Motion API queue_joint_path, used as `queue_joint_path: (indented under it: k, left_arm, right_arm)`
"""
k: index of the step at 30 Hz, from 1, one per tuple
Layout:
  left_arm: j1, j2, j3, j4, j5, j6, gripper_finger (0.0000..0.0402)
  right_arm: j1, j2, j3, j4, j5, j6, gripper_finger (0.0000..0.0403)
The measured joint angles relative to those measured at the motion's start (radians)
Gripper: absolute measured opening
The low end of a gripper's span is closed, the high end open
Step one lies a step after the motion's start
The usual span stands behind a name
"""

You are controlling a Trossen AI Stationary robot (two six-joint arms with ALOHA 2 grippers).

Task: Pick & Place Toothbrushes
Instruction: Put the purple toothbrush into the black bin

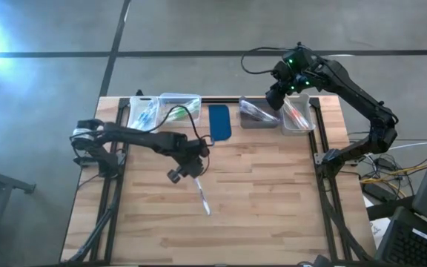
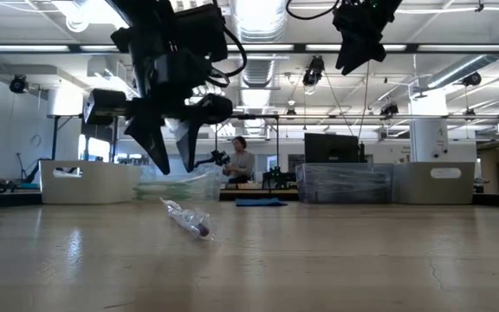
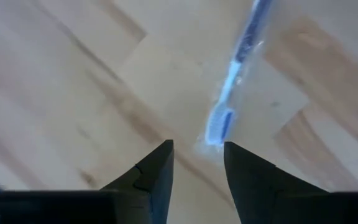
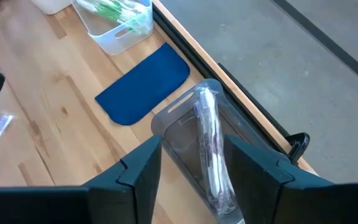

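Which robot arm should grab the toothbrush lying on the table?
Probably the left. Its left gripper hangs open right above the toothbrush on the table. The right gripper is far away, over the grey bin.

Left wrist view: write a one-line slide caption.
Left pincer, open, above a wrapped blue toothbrush on the wooden table.

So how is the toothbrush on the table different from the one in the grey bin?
The loose toothbrush lies alone on the bare wood below the left gripper; the binned toothbrush rests inside the grey bin, beneath the right gripper. The loose one shows blue accents, the binned one dark reddish. Both are wrapped in clear plastic.
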Motion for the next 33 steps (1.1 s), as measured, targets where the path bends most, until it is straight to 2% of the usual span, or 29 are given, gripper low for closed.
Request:
queue_joint_path:
  k: [6,11,24,33]
  left_arm:
    - [-0.027,0.027,-0.002,0.004,0.009,0.017,0.0176]
    - [-0.031,0.056,-0.005,0.011,-0.026,0.042,0.0199]
    - [-0.032,0.154,-0.005,0.036,-0.021,0.064,0.0202]
    - [-0.037,0.168,-0.003,0.049,-0.018,0.119,0.0201]
  right_arm:
    - [0.000,0.000,0.000,0.000,0.001,0.000,0.0176]
    - [0.000,0.000,0.000,0.001,0.003,-0.007,0.0167]
    - [0.000,0.000,0.000,0.000,0.003,-0.019,0.0137]
    - [0.000,0.000,0.000,0.000,0.004,-0.039,0.0116]
